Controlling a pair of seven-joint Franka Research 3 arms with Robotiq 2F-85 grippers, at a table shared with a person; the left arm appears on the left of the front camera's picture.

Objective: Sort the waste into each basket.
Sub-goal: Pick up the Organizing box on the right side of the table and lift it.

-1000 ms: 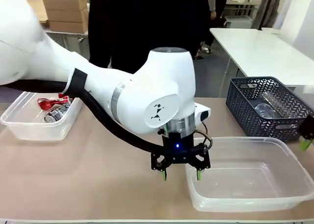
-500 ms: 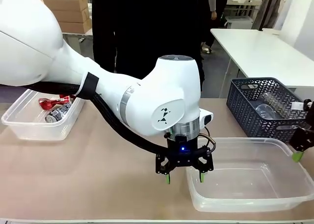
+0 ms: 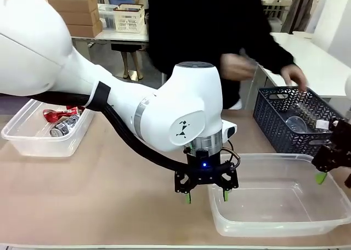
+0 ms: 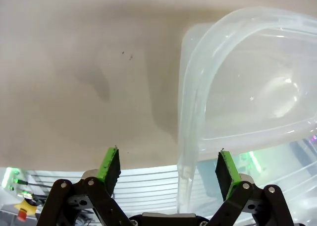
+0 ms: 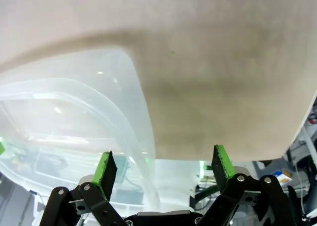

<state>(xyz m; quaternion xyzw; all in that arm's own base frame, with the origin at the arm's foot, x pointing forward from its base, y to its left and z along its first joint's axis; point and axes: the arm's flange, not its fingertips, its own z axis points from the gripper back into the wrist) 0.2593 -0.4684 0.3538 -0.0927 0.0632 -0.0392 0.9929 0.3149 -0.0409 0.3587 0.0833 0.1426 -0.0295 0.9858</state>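
Observation:
At the front right lies an empty clear plastic basket [image 3: 274, 228]. My left gripper [image 3: 207, 194] stands open over its left rim; in the left wrist view the rim [image 4: 187, 137] runs up between the green fingertips [image 4: 110, 162]. My right gripper [image 3: 333, 176] is open at the tub's right edge, and the right wrist view has the tub's rounded corner [image 5: 141, 137] between its pads [image 5: 221, 160]. A second clear basket [image 3: 33, 143] at the far left holds a red can [image 3: 55, 115] and a darker can [image 3: 60, 128]. Both grippers hold nothing.
A dark blue lattice crate [image 3: 285, 130] at the back right holds a clear bottle [image 3: 296, 122]. A person in black leans over the table, one hand [image 3: 296, 74] above the crate and the other [image 3: 238, 66] near the chest. Bare tan tabletop [image 3: 109, 195] lies between the tubs.
My right gripper has come in from the picture's right edge toward the tub's right rim. The person has leaned forward and brought one hand out over the crate. My left gripper has edged slightly right.

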